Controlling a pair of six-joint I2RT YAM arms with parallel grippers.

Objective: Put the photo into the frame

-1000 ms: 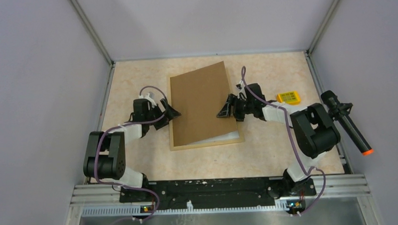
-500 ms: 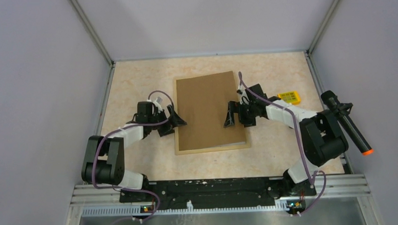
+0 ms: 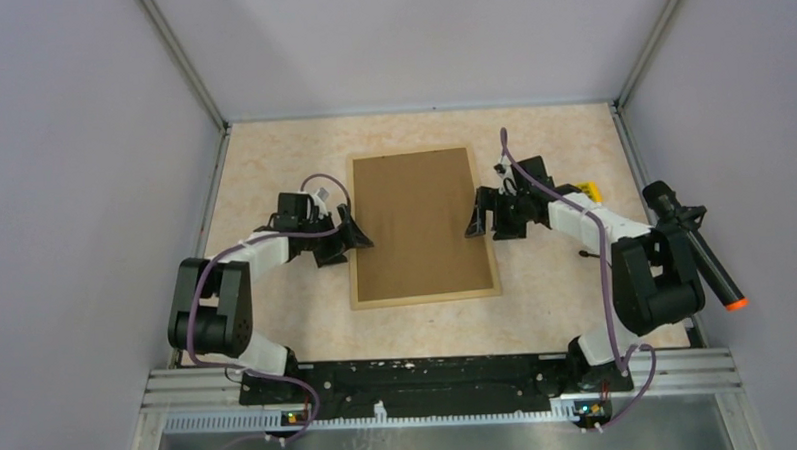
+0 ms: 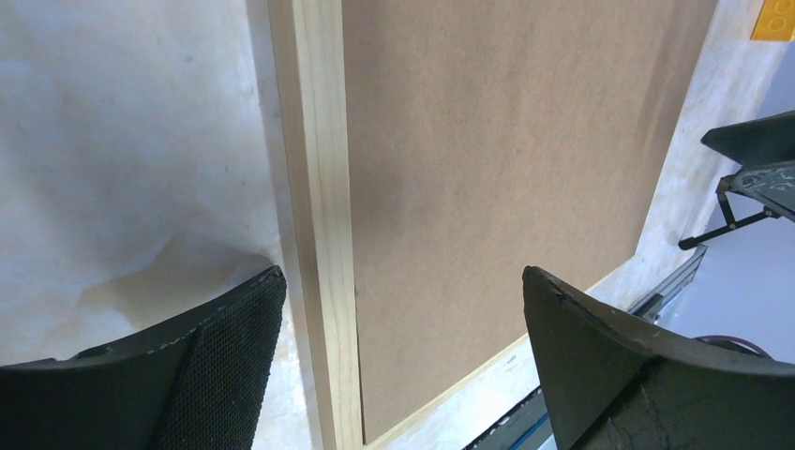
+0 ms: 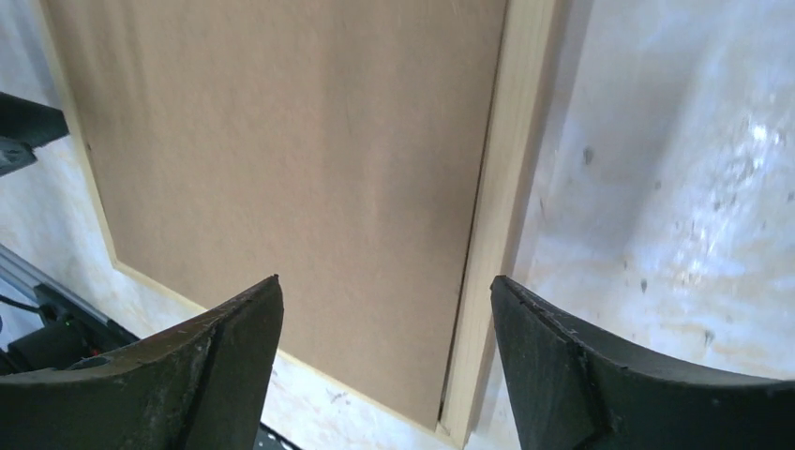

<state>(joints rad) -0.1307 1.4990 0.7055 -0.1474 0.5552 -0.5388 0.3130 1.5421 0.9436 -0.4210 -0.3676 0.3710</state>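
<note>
Top view: the frame (image 3: 422, 227) lies flat on the table (image 3: 272, 159), brown back up, between 2 arms.
Left wrist view: the left gripper (image 4: 401, 281) is spread wide and empty, over the frame's left wooden rail.
Right wrist view: the right gripper (image 5: 386, 286) is spread and empty, over the right rail.

frame (image 3: 422, 227) flat mid-table, yellow block (image 3: 592, 189) far right

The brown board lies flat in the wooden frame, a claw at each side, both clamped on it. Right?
Not clamped: the left gripper and right gripper both stand open over the frame's side rails, as the wrist views show. The backing board does lie flat.
</note>
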